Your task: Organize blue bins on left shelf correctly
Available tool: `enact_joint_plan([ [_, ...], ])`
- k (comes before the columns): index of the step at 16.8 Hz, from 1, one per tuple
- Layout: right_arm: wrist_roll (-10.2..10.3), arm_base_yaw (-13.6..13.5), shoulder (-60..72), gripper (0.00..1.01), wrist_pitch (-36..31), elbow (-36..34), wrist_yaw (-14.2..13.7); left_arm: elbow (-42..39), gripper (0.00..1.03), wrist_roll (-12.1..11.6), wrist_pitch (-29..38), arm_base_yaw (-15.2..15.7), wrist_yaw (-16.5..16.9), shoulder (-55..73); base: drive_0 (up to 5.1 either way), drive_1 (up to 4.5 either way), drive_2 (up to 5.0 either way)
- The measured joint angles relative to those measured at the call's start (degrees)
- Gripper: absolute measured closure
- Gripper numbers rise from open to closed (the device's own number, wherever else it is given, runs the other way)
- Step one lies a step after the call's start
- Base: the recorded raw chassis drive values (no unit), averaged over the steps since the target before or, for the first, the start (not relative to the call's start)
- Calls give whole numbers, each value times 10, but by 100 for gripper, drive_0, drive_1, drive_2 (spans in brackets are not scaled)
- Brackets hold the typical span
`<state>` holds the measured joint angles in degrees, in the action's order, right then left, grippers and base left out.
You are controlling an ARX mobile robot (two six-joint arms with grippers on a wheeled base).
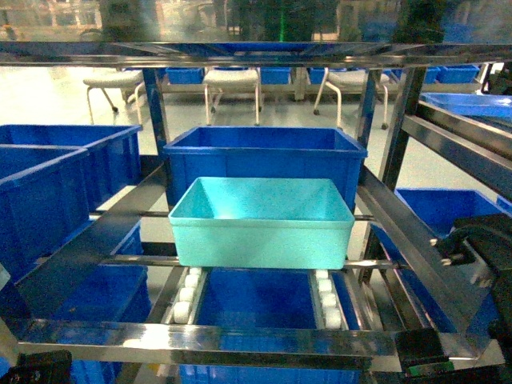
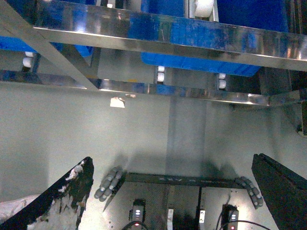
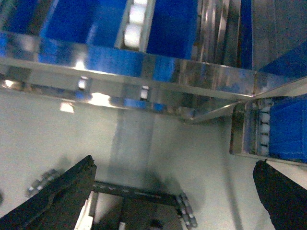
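A light turquoise bin [image 1: 262, 222] sits upright on the roller lane of the steel left shelf [image 1: 240, 344], in the middle of the head view. Its back wall is against a deeper royal-blue bin [image 1: 264, 152] behind it. My left gripper [image 2: 171, 160] hangs open below the shelf's front beam [image 2: 163, 36], over bare grey floor, with nothing between its fingers [image 2: 72, 191]. My right gripper [image 3: 173, 162] is also open and empty, low in front of the shelf beam [image 3: 144, 67]. Neither gripper touches the turquoise bin.
Royal-blue bins [image 1: 56, 184] fill the lane to the left, and more blue bins [image 1: 256, 308] sit on the tier below. A second rack [image 1: 464, 128] stands at the right. My right arm [image 1: 474, 240] shows at the right edge. The wheeled base [image 2: 182, 201] is beneath the grippers.
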<state>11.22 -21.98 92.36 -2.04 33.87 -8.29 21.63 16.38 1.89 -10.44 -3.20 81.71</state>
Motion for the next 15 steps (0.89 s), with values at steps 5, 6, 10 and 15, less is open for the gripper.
enact_joint_plan([
  [5,38,-2,-43,3,7,-2,11,0,5,12,-2,1,0,4,0,0,0],
  [6,38,-2,-43,3,8,-2,12,0,5,12,-2,1,0,4,0,0,0],
  [10,-42,0,35,24,-403,-137,-95,-132,28,-83,429,6,-56,178,0,0,0],
  [15,-111,121,-239,99,-622,-318,-14,-217,101,-155,623,97,24,-184,0,0,0],
])
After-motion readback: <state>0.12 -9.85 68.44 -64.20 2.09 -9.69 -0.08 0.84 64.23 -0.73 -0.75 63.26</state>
